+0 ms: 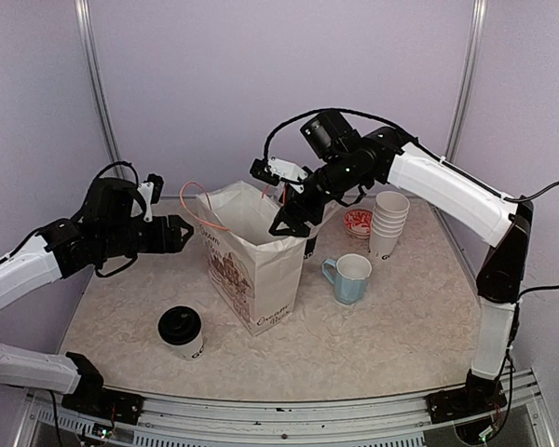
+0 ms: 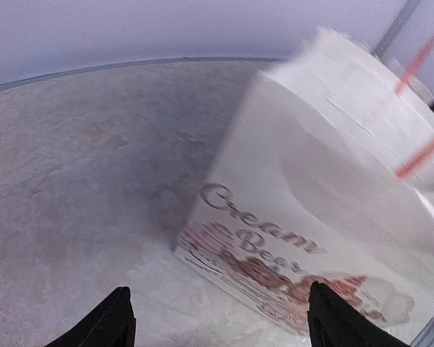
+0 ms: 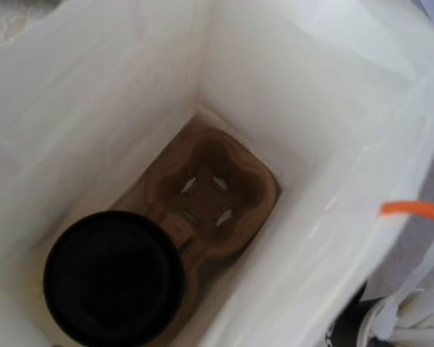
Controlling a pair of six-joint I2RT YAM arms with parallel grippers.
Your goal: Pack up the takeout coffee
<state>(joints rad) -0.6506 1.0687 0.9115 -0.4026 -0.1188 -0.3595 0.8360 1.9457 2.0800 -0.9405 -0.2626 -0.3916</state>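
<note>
One takeout coffee (image 1: 182,332), a white cup with a black lid, stands on the table near the front left. Another black-lidded takeout coffee (image 3: 114,285) sits in a brown cardboard carrier (image 3: 220,189) at the bottom of the white paper bag (image 1: 256,265); the carrier's other slot is empty. My right gripper (image 1: 293,221) hovers over the bag's open mouth, and its fingers do not show in the right wrist view. My left gripper (image 2: 220,325) is open with nothing between its fingers (image 2: 119,318), raised beside the bag's printed left side (image 2: 333,181).
A stack of plain white cups (image 1: 388,223) stands at the back right, with a small red bowl (image 1: 358,222) beside it. A light-blue mug (image 1: 350,277) sits right of the bag. The bag's orange handles (image 1: 200,209) stick out at its top.
</note>
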